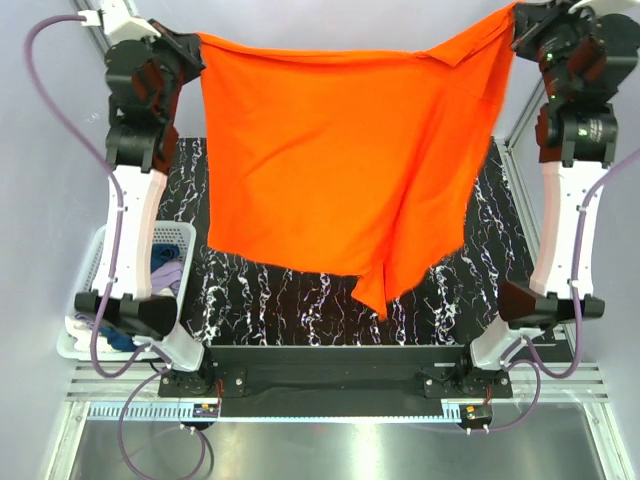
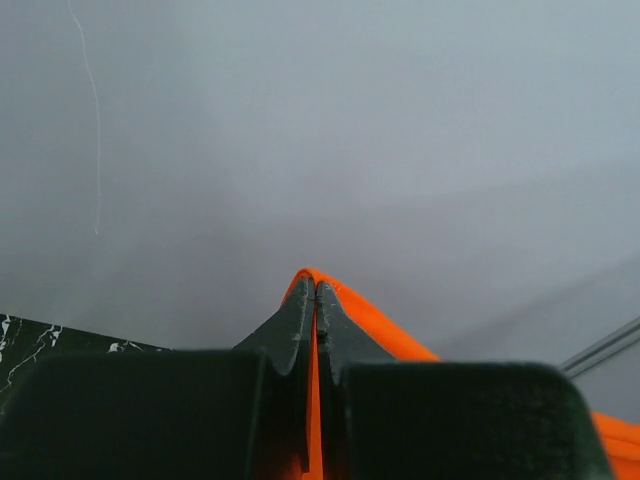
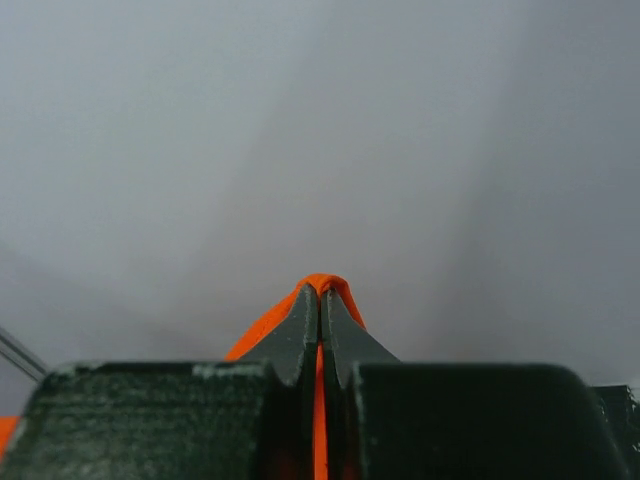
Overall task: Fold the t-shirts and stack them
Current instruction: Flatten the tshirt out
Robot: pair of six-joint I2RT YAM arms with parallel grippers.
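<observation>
A bright orange t-shirt hangs spread in the air above the black marbled table, held up by both arms at its top corners. My left gripper is shut on its upper left corner; in the left wrist view orange cloth folds over the closed fingertips. At the upper right corner my right gripper is shut on the cloth as well, and in the right wrist view an orange fold wraps the tips. The shirt's lower part droops to a point near the table.
A white basket at the table's left edge holds more t-shirts, with blue and lavender cloth showing. Metal frame posts stand at the right. Grey walls fill both wrist views.
</observation>
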